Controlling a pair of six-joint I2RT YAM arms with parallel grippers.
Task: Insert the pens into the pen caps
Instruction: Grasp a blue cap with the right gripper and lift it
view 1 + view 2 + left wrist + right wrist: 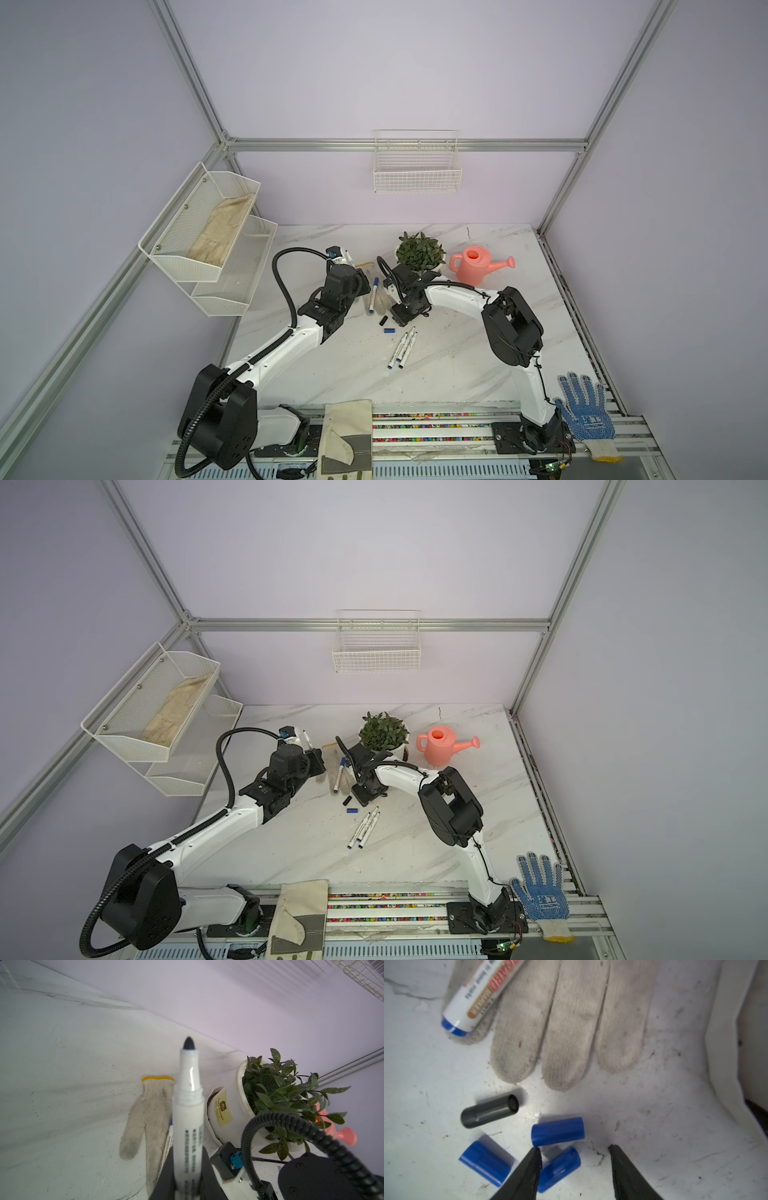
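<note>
Left gripper (185, 1180) clamped on an uncapped pen (188, 1118); right gripper (574, 1147) spread over the caps (557, 1131).

You have bare marble table (457, 374) toward the near edge, but the potted plant (419, 251) crowds the far side and the glove (566, 1032), carrying a capped pen (477, 995), lies just beyond the caps. Spare pens (401, 348) lie nearby. Your right jaws stand apart around one blue cap (559, 1169); one fingertip (529, 1169) sits against a second blue cap (557, 1131), so closing could shove it or roll it into the third blue cap (485, 1163). The held nib looks black, though I cannot be sure; if so, the black cap (490, 1110) is its match, not blue.
</note>
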